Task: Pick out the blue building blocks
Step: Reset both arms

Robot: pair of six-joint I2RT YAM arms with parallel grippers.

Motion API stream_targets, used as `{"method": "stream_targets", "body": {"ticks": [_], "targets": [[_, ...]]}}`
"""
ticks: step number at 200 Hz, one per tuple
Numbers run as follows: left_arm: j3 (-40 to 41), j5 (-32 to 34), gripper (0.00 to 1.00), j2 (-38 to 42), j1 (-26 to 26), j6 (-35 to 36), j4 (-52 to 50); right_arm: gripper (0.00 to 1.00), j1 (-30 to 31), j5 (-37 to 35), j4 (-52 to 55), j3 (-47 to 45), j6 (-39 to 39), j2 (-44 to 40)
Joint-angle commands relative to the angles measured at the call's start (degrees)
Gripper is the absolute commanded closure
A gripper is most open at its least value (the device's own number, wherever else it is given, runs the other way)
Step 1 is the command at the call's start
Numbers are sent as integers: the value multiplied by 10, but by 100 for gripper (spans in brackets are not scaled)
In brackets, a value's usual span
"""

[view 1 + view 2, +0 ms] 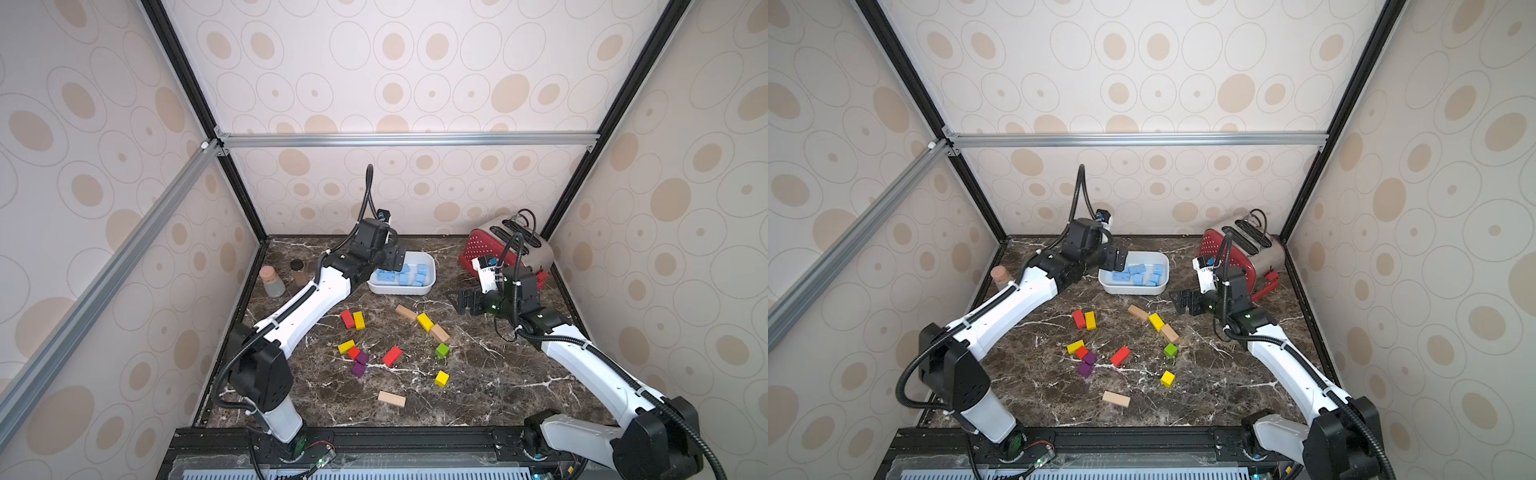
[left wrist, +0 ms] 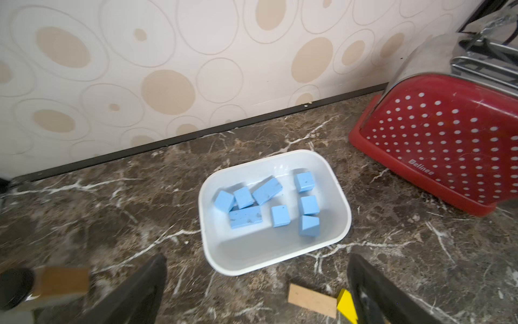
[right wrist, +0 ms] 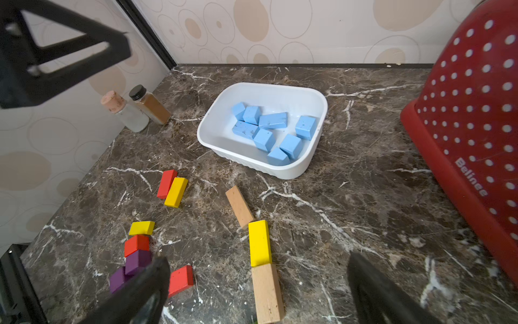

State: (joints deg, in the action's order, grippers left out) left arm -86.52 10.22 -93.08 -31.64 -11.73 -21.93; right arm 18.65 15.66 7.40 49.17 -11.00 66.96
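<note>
Blue building blocks (image 2: 266, 190): I judge them light, stiff; pinch across flat opposite faces.
Left hand (image 1: 397, 261): wide open, empty.
Right hand (image 1: 459, 301): wide open, empty.

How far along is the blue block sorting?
Looks finished: eight blue building blocks lie in the white tray, none visible among the colored blocks on the table. Nothing in hand: left gripper and right gripper both open, empty. Nothing visibly left.

blocks (image 2: 245, 216) — sky-blue | tray (image 2: 252, 248) white | toaster (image 2: 448, 140) — red, white dots | table (image 2: 112, 224) dark marble, white veins
</note>
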Motion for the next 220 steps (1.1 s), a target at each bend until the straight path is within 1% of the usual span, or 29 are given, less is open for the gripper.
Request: {"method": "stream_targets", "body": {"ticks": [1,22,61,85,103,123,151,173,195,208,220], "targets": [[63,92,1,58,0,31,29,0,-4,-60,-7,-2,19,-17],[127,145,1,108,7,33,32,0,-4,-137,-44,-25,12,-24],[232,226,1,175,13,45,44,0,-5,-234,-110,-68,41,-38],[292,226,1,217,46,13,54,0,-5,-284,-146,-96,76,-41],[345,226,1,257,76,0,85,0,-5,-314,-162,-108,94,-37],[419,230,1,305,112,6,152,0,-5,-356,-186,-121,102,-24],[506,253,1,354,150,34,247,0,-5,-380,-229,-143,113,-4],[555,260,1,358,177,62,301,0,-6,-402,-268,-164,110,14],[587,260,1,334,210,52,342,0,-11,-418,-313,-191,99,32],[607,257,0,314,224,45,399,0,-16,-425,-335,-200,93,47],[619,249,1,288,234,42,448,0,-20,-436,-346,-200,102,59]]}}
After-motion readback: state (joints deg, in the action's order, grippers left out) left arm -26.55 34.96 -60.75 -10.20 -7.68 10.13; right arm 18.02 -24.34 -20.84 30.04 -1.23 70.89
